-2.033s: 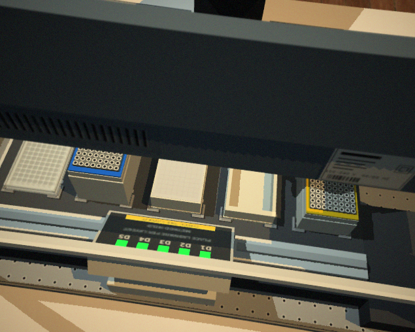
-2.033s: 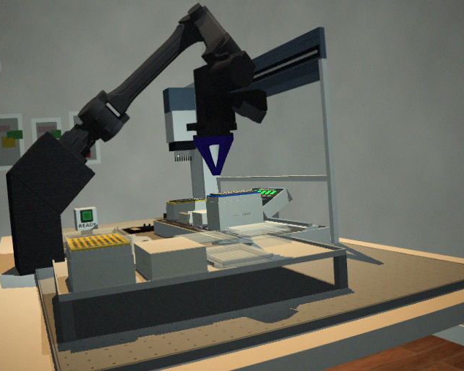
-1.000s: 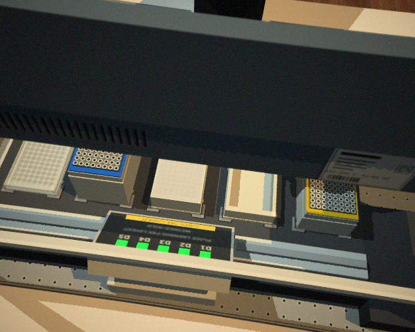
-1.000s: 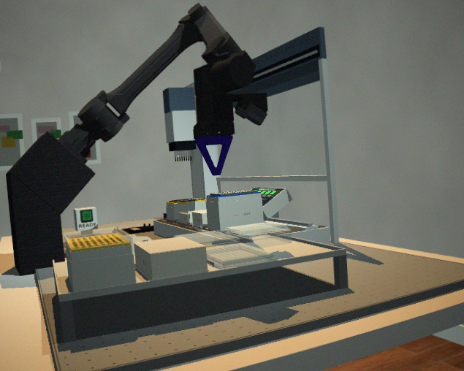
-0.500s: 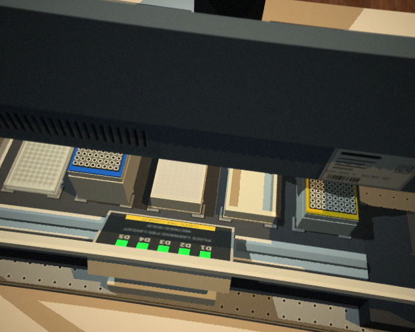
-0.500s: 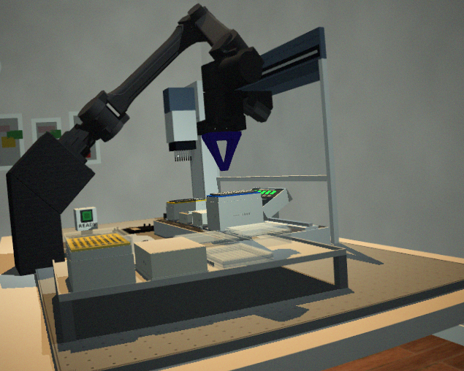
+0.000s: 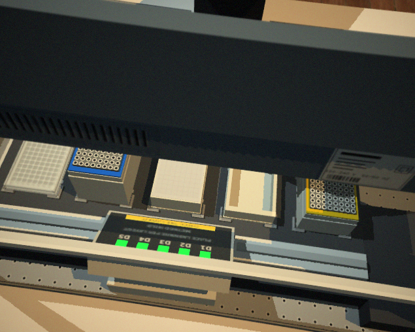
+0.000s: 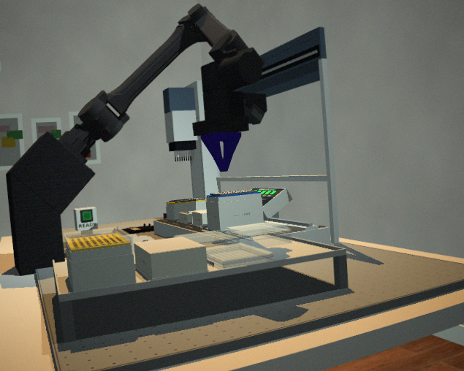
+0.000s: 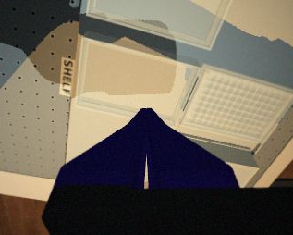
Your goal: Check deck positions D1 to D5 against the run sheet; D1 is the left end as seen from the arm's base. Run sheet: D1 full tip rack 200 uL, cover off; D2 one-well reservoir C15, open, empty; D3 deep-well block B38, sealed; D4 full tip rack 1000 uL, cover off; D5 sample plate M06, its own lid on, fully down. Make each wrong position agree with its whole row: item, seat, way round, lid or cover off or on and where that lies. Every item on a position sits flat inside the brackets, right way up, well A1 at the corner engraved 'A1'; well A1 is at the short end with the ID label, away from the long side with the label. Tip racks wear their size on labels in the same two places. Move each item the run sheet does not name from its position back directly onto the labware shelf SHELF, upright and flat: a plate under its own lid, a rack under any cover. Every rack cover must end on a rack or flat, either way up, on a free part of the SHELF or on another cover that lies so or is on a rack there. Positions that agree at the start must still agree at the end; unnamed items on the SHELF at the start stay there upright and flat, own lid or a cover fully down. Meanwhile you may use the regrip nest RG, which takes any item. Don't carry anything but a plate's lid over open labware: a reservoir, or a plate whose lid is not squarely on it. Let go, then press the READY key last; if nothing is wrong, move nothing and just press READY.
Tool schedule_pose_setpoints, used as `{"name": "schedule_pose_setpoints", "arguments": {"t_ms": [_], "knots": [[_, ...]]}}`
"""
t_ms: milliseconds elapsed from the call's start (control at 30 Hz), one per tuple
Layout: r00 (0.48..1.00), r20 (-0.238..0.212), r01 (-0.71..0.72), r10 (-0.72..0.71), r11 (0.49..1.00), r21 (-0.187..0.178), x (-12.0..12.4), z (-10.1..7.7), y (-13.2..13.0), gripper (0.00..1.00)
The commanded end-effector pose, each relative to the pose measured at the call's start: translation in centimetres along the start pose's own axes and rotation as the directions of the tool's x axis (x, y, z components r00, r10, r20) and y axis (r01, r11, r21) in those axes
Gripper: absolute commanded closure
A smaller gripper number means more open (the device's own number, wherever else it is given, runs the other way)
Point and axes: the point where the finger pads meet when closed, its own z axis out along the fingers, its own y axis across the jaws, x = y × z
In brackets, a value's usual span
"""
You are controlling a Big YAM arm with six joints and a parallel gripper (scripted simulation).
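Observation:
My gripper (image 8: 223, 166) is shut and empty, pointing down, high above the shelf. In the wrist view its blue fingers (image 9: 147, 113) hang over a clear rack cover (image 9: 126, 76) lying flat by the SHELF label (image 9: 67, 77), with a lidded well plate (image 9: 237, 104) to its right. On the deck, from D5 to D1, stand a clear lidded plate (image 7: 36, 167), a blue-topped tip rack (image 7: 99, 174), a sealed deep-well block (image 7: 179, 183), a reservoir (image 7: 252, 194) and a yellow-topped tip rack (image 7: 331, 199). Neither rack wears a cover.
The shelf also holds a yellow-topped rack (image 8: 98, 255), a beige block (image 8: 170, 255) and another clear cover (image 9: 156, 18). The READY key (image 8: 85, 217) stands near the arm's base. A gantry beam (image 7: 200, 89) and pipetting head (image 8: 180, 119) overhang the deck. The status panel (image 7: 165, 233) shows green lights.

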Motion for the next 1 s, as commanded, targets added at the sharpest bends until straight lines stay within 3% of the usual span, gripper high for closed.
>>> {"name": "schedule_pose_setpoints", "arguments": {"t_ms": [0,400,533,567,967], "knots": [[0.996,-0.001,0.088,-0.088,0.996,0.004,-0.4,-0.6,-0.3,1.0],[0.948,-0.002,0.319,-0.319,0.948,0.003,-0.4,-0.6,-0.3,1.0],[0.948,-0.002,0.319,-0.319,0.948,0.003,-0.4,-0.6,-0.3,1.0],[0.932,-0.003,0.362,-0.362,0.932,0.012,-1.4,-0.6,0.4,1.0],[0.817,-0.007,0.576,-0.576,0.817,0.012,-2.6,-0.4,6.2,1.0]]}}
